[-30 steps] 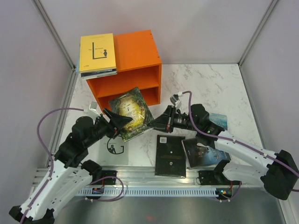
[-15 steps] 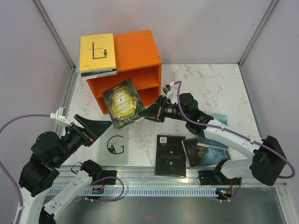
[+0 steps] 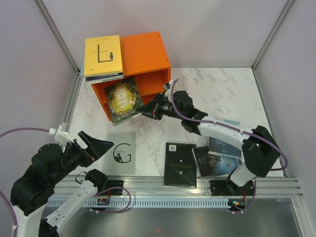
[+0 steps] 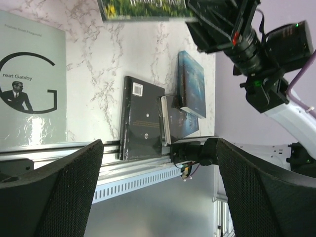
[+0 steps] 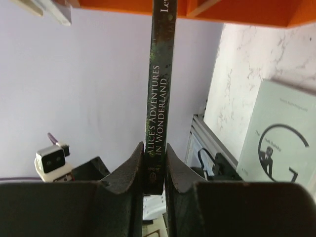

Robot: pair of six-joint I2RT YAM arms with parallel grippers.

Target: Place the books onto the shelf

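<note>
The right hand (image 5: 154,153) pinches the Alice's Adventures in Wonderland book (image 3: 121,98) at its spine, at the orange shelf (image 3: 143,54) front. The left hand (image 3: 96,143) is spread wide.

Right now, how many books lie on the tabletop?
4: grey Gatsby book front left, black book centre, dark-blue book beside it, light-blue book overlapping that; others may hide beneath.
</note>
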